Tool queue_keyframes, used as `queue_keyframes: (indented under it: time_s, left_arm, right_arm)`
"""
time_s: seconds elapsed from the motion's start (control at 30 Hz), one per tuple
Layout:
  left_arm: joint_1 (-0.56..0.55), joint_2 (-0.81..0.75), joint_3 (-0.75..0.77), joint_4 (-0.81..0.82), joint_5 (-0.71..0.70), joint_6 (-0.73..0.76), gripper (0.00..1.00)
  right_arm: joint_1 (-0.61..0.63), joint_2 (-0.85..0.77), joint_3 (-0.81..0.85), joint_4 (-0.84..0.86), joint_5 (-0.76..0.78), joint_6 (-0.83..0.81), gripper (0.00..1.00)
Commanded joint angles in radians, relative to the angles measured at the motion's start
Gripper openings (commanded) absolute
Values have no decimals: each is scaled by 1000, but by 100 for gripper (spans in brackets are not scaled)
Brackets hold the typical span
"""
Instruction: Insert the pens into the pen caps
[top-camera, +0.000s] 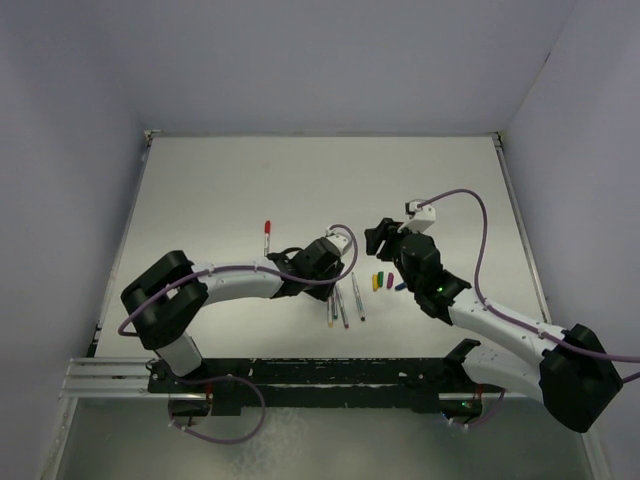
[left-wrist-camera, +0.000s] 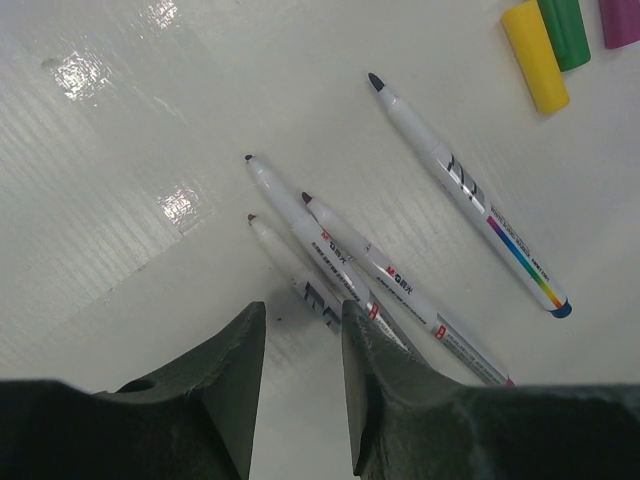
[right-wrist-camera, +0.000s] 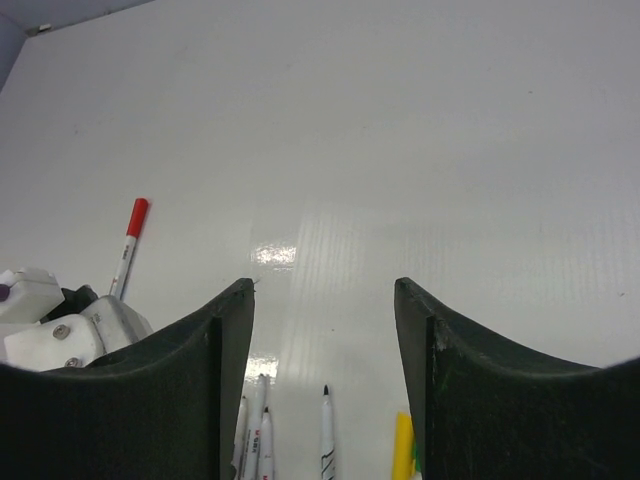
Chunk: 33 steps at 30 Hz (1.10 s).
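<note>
My left gripper (left-wrist-camera: 300, 312) hangs low over the white table (top-camera: 250, 180), its fingers a narrow gap apart with nothing between them. My right gripper (right-wrist-camera: 322, 290) is spread wide and also holds nothing. Both work near the middle of the table. Its far edge and both side edges, where the pale walls (top-camera: 300, 70) rise, lie well apart from either gripper, and the dark rail (top-camera: 300, 372) with my bases runs along the near edge. I count four bare pens (left-wrist-camera: 340, 250) just ahead of my left fingertips: three in a loose fan, touching or nearly so, and one lying apart beside them. The fifth pen (top-camera: 267, 238) lies well apart on the left, wearing the red cap (right-wrist-camera: 138, 208); my left wrist view does not show it, but the right wrist view and the top view do. Four loose caps lie near the bare pens. The left wrist view shows the yellow cap (left-wrist-camera: 535, 55), green cap (left-wrist-camera: 565, 30) and purple cap (left-wrist-camera: 622, 22) side by side, while the dark blue cap (top-camera: 401, 286) shows only from above.
</note>
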Motion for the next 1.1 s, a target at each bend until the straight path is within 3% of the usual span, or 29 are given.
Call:
queue_keyframes:
  time_s: [0.0,0.67,1.07]
  left_arm:
    - [-8,19,43,20,9,27,40]
    - [-14,38,54,-149,-53,65,36]
    - [-16,9,-5,-204,-1,18,36]
  right_arm:
    - [-3,3,1,52,-8,13,60]
    - [-4,17,2,62,-24,24,60]
    - [-3,16,6,60,-31,28,59]
